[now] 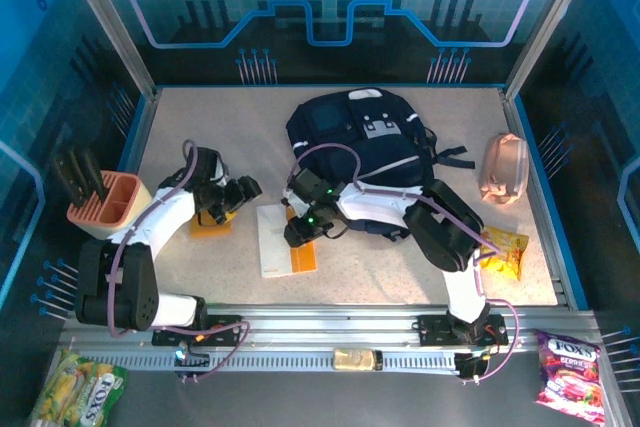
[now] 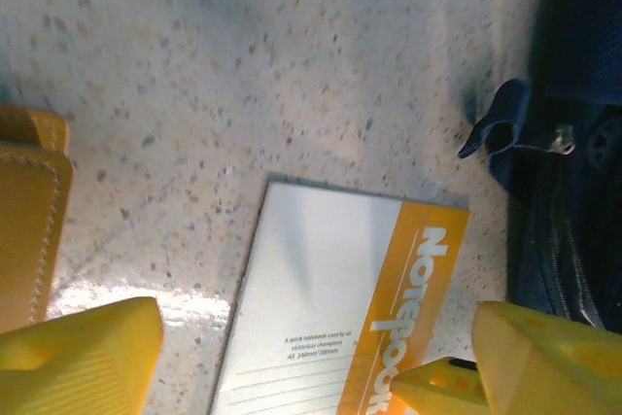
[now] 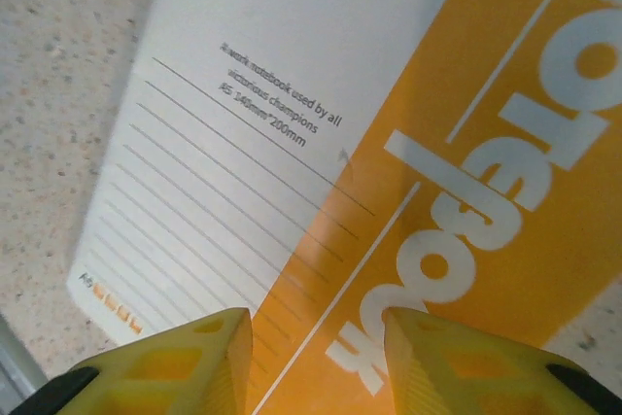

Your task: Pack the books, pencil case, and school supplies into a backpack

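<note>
A white and orange notebook (image 1: 283, 242) lies flat on the table in front of the dark navy backpack (image 1: 350, 132). My right gripper (image 1: 299, 231) hovers low over its orange band (image 3: 466, 172), open, with the cover showing between the yellow fingers (image 3: 170, 366). My left gripper (image 1: 245, 192) stands open to the left of the notebook (image 2: 330, 289), nothing between its fingers (image 2: 87, 362). Beneath it lies an orange-yellow pad (image 1: 210, 225), seen with a stitched edge (image 2: 29, 211) in the left wrist view. The pinkish-tan pencil case (image 1: 505, 169) rests right of the backpack. The books are on the table.
A pink rack (image 1: 105, 199) with black pieces stands at the left edge. A yellow snack bag (image 1: 503, 252) lies at the right front beside the right arm. The backpack's zipper pull and strap (image 2: 515, 128) hang close to the notebook's far corner.
</note>
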